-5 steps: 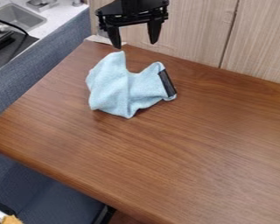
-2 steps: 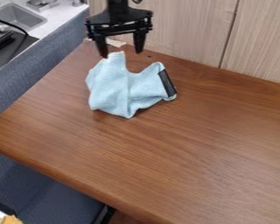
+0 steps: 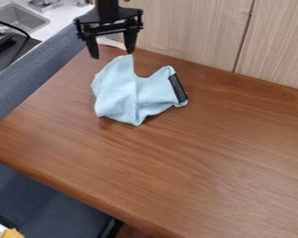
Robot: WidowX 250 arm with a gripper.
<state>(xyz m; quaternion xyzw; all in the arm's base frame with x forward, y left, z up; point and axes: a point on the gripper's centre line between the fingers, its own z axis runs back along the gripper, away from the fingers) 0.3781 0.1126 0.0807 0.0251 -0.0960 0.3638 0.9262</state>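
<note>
Open black pincer (image 3: 113, 55) near crumpled blue cloth (image 3: 130, 93), brown wooden table (image 3: 213, 162)

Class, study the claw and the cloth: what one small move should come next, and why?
Probably a slight shift toward the picture's right. The claw hangs open at the far side of the light-blue cloth, whose top peak appears under the right-hand fingertip rather than midway, so centring might help; exact height is hard to judge.

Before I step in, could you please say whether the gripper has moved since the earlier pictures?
Yes, the gripper has shifted leftward across the view, toward the grey sink.
</note>
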